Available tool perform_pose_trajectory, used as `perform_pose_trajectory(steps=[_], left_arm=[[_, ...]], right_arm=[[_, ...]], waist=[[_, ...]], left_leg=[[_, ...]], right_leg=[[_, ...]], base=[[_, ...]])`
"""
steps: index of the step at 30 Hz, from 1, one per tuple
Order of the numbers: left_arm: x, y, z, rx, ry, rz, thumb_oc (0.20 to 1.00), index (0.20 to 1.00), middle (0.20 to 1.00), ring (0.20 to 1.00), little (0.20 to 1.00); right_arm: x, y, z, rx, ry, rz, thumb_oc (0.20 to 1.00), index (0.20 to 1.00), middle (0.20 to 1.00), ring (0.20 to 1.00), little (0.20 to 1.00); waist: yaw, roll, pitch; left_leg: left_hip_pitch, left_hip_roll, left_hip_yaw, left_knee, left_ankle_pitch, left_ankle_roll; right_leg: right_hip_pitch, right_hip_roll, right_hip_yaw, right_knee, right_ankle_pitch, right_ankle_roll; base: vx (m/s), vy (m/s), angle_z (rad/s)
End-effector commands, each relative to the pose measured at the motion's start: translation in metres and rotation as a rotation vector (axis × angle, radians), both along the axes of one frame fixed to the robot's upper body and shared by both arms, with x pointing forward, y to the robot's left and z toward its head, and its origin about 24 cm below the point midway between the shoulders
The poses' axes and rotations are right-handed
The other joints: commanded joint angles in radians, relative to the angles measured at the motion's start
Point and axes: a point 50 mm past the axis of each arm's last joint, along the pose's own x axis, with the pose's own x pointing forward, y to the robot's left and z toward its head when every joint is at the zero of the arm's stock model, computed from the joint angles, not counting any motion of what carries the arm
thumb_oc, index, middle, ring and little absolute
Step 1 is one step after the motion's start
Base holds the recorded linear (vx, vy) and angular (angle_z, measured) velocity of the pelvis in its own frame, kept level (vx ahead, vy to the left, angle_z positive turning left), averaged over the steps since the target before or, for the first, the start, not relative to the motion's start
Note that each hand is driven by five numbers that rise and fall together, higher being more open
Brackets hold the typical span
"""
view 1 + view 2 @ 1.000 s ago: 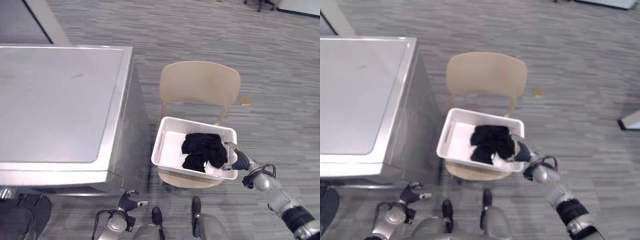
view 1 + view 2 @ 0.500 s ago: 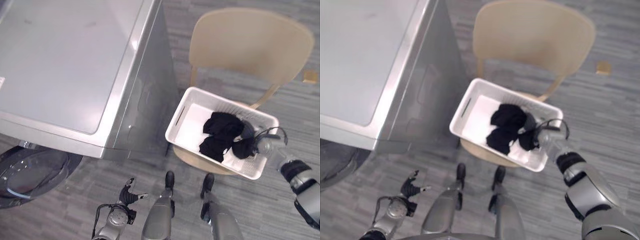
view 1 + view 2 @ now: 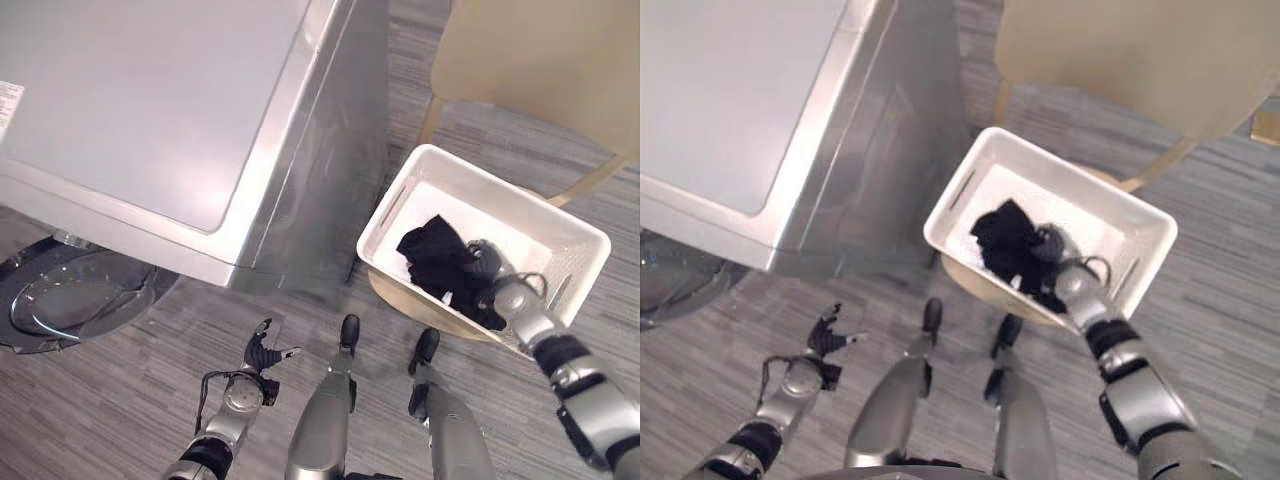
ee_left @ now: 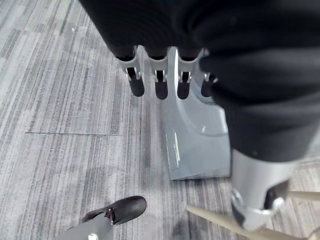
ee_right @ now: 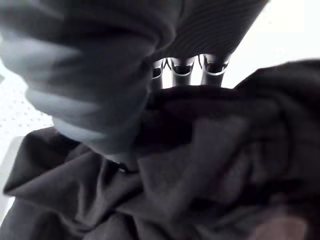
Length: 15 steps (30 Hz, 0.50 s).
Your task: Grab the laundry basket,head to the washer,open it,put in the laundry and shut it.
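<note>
The white laundry basket [image 3: 500,205] sits on the seat of a beige chair [image 3: 540,60], to the right of the grey washer [image 3: 150,100]. Black laundry [image 3: 440,262] lies bunched in its near half. My right hand [image 3: 487,268] is inside the basket, resting on the black cloth [image 5: 210,165], and its fingers [image 5: 181,67] run in behind a fold. The washer's round door [image 3: 70,300] hangs open low at the left. My left hand [image 3: 262,352] hangs low over the carpet in front of the washer, holding nothing, with its fingers [image 4: 157,82] straight.
The washer's side panel [image 3: 320,170] stands close to the basket's left end, with a narrow gap of grey carpet [image 3: 150,400] between. The chair's back rises behind the basket. A small tan object [image 3: 1265,125] lies on the floor at far right.
The camera has tilted down and the washer's open door has come more fully into view. My right hand moved down from above the basket's right end onto the black laundry inside. The left hand stays low.
</note>
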Motion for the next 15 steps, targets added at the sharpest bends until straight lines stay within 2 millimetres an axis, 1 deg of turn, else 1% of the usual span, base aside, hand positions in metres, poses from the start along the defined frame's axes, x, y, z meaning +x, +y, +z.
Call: perform_pose_trajectory(steps=[1, 2, 3, 4, 5, 6, 7, 8, 9, 10, 11, 12, 15], left_arm=[[-0.024, 0.007, -0.016, -0.014, 0.079, 0.029, 1.0, 1.0, 1.0, 1.0, 1.0], [-0.026, 0.007, -0.016, -0.016, 0.083, 0.028, 1.0, 1.0, 1.0, 1.0, 1.0], [-0.035, 0.012, -0.019, -0.015, 0.109, 0.039, 1.0, 1.0, 1.0, 1.0, 1.0], [-0.04, 0.014, -0.021, -0.014, 0.122, 0.041, 1.0, 1.0, 1.0, 1.0, 1.0], [-0.044, 0.015, -0.023, -0.014, 0.138, 0.042, 1.0, 1.0, 1.0, 1.0, 1.0], [-0.054, 0.016, -0.029, -0.014, 0.175, 0.054, 1.0, 1.0, 1.0, 1.0, 1.0], [-0.057, 0.017, -0.031, -0.012, 0.184, 0.057, 1.0, 1.0, 1.0, 1.0, 1.0], [-0.063, 0.017, -0.033, -0.017, 0.199, 0.061, 1.0, 1.0, 1.0, 1.0, 1.0], [-0.067, 0.017, -0.035, -0.015, 0.21, 0.067, 1.0, 1.0, 1.0, 1.0, 1.0], [-0.064, 0.018, -0.033, -0.01, 0.199, 0.066, 1.0, 1.0, 1.0, 1.0, 1.0], [-0.064, 0.018, -0.033, -0.01, 0.199, 0.066, 1.0, 1.0, 1.0, 1.0, 1.0], [-0.057, 0.02, -0.028, 0.006, 0.171, 0.054, 1.0, 1.0, 1.0, 1.0, 1.0], [-0.046, 0.023, -0.017, 0.022, 0.118, 0.046, 1.0, 1.0, 1.0, 1.0, 1.0]], right_arm=[[-0.007, 0.015, 0.007, 0.236, -0.084, 0.084, 0.2, 0.2, 0.2, 0.2, 0.2], [-0.011, 0.017, 0.012, 0.276, -0.112, 0.101, 0.2, 0.2, 0.2, 0.2, 0.2], [-0.027, 0.02, 0.025, 0.361, -0.193, 0.173, 0.2, 0.2, 0.2, 0.2, 0.2], [-0.033, 0.02, 0.032, 0.382, -0.221, 0.197, 0.2, 0.2, 0.2, 0.2, 0.2], [-0.038, 0.021, 0.033, 0.398, -0.231, 0.215, 0.2, 0.2, 0.2, 0.2, 0.2], [-0.046, 0.027, 0.041, 0.429, -0.266, 0.264, 0.2, 0.2, 0.2, 0.2, 0.2], [-0.05, 0.03, 0.045, 0.443, -0.286, 0.288, 0.2, 0.2, 0.2, 0.2, 0.2], [-0.057, 0.035, 0.05, 0.487, -0.31, 0.316, 0.2, 0.2, 0.2, 0.2, 0.2], [-0.062, 0.044, 0.055, 0.53, -0.334, 0.351, 0.2, 0.2, 0.2, 0.2, 0.2], [-0.066, 0.052, 0.054, 0.561, -0.334, 0.379, 0.2, 0.2, 0.2, 0.2, 0.2], [-0.066, 0.052, 0.054, 0.562, -0.334, 0.379, 0.2, 0.2, 0.2, 0.2, 0.2], [-0.068, 0.056, 0.055, 0.575, -0.344, 0.39, 0.2, 0.2, 0.2, 0.2, 0.2], [-0.067, 0.054, 0.057, 0.554, -0.364, 0.383, 0.2, 0.2, 0.2, 0.2, 0.2]], waist=[[-0.023, -0.064, -0.116], [-0.03, -0.07, -0.126], [-0.058, -0.092, -0.162], [-0.066, -0.099, -0.176], [-0.072, -0.103, -0.193], [-0.085, -0.115, -0.221], [-0.089, -0.12, -0.231], [-0.097, -0.127, -0.246], [-0.104, -0.131, -0.249], [-0.104, -0.134, -0.238], [-0.103, -0.135, -0.238], [-0.108, -0.132, -0.222], [-0.108, -0.132, -0.224]], left_leg=[[0.02, -0.037, 0.038, -0.049, -0.029, -0.01], [0.032, -0.037, 0.043, -0.049, -0.033, -0.009], [0.091, -0.042, 0.06, -0.049, -0.062, 0.001], [0.12, -0.043, 0.07, -0.048, -0.076, 0.005], [0.135, -0.045, 0.074, -0.046, -0.085, 0.009], [0.173, -0.049, 0.09, -0.038, -0.11, 0.02], [0.191, -0.051, 0.1, -0.035, -0.121, 0.026], [0.223, -0.053, 0.119, -0.028, -0.142, 0.04], [0.244, -0.05, 0.14, -0.02, -0.155, 0.052], [0.251, -0.044, 0.147, -0.005, -0.157, 0.058], [0.251, -0.045, 0.148, -0.004, -0.157, 0.058], [0.236, -0.038, 0.133, 0.02, -0.149, 0.064], [0.2, -0.036, 0.105, 0.033, -0.12, 0.065]], right_leg=[[0.031, -0.021, 0.084, 0.031, -0.138, 0.09], [0.048, -0.022, 0.085, 0.021, -0.135, 0.093], [0.11, -0.028, 0.089, 0.003, -0.134, 0.103], [0.138, -0.03, 0.096, -0.003, -0.136, 0.107], [0.152, -0.033, 0.097, -0.008, -0.134, 0.11], [0.185, -0.037, 0.113, -0.014, -0.132, 0.118], [0.198, -0.038, 0.121, -0.015, -0.132, 0.123], [0.212, -0.041, 0.139, -0.004, -0.133, 0.132], [0.207, -0.044, 0.156, 0.028, -0.13, 0.142], [0.195, -0.042, 0.177, 0.087, -0.136, 0.148], [0.193, -0.042, 0.178, 0.089, -0.137, 0.148], [0.182, -0.021, 0.226, 0.18, -0.168, 0.147], [0.207, 0.015, 0.29, 0.286, -0.198, 0.135]], base=[[0.1, 0.092, -0.01], [0.18, 0.142, -0.22], [0.19, 0.165, -0.27], [0.21, 0.176, -0.27], [0.17, 0.187, -0.25], [0.13, 0.197, -0.49], [0.15, 0.242, -0.48], [0.05, 0.225, -0.59], [-0.02, 0.202, -0.43], [-0.07, 0.116, -0.53], [-0.2, 0.039, -0.52], [-0.24, -0.004, -0.35], [-0.28, -0.068, 0.33]])
